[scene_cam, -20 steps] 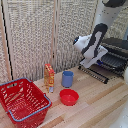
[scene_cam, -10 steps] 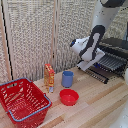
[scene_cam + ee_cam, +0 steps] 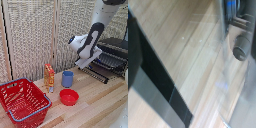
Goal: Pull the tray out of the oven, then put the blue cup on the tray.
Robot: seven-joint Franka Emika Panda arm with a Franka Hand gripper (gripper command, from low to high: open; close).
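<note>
gripper (image 3: 89, 61) hovering at oven (image 3: 116, 54) door – jaws opening | tray (image 3: 109, 61) sitting in oven | blue cup (image 3: 67, 78) standing beside red bowl (image 3: 69, 96)

No readable text, not even on the orange carton (image 3: 49, 76), its print too blurred

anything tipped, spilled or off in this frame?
Nothing stands out. Blue cup, carton and red bowl sit upright on the table, no spill. Oven door is down; gripper is at its front.
</note>
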